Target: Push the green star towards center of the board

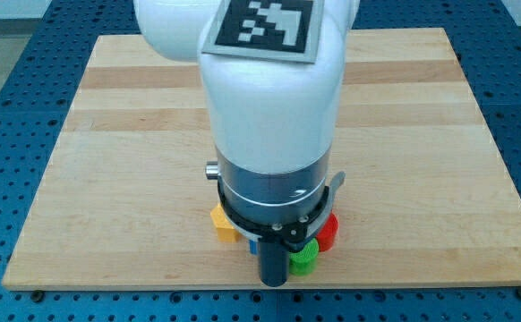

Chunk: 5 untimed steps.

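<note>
1. Hanging over the lower middle of the wooden board (108,134), our arm (274,134) covered most of the block cluster, and the green star could not be seen at all; we judged it lay hidden somewhere under the arm's body, in among the other blocks.
2. We carried no jaws to open or close, only a dark rod, and our tip (274,283) stood near the board's bottom edge, just below the cluster.
3. To do the step well, we judged the tip had to come in from the bottom side of the star and drive it toward the view's top, where the centre of the board lay.
4. We reckoned a slow, straight push through the star's middle would keep it from slipping sideways off the rod.
5. Around the tip, only slivers showed: a yellow block (222,223) at the view's left, a red block (328,232) at the right, a green round block (304,258) touching or just beside the rod, and a scrap of a blue block (252,241).
6. Those neighbours stood in the way, since they crowded the star and could be shoved along with it.
</note>
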Each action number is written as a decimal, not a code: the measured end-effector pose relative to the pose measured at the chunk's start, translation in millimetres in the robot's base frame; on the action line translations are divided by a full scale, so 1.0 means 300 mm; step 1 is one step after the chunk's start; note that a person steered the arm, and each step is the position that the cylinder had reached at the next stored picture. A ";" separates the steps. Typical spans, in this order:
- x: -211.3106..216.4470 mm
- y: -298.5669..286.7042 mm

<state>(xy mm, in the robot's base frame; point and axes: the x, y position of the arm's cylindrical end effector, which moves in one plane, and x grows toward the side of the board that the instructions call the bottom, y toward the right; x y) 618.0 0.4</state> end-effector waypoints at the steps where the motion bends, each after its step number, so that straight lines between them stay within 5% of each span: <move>1: 0.001 0.013; 4: -0.343 0.017; 5: -0.354 0.017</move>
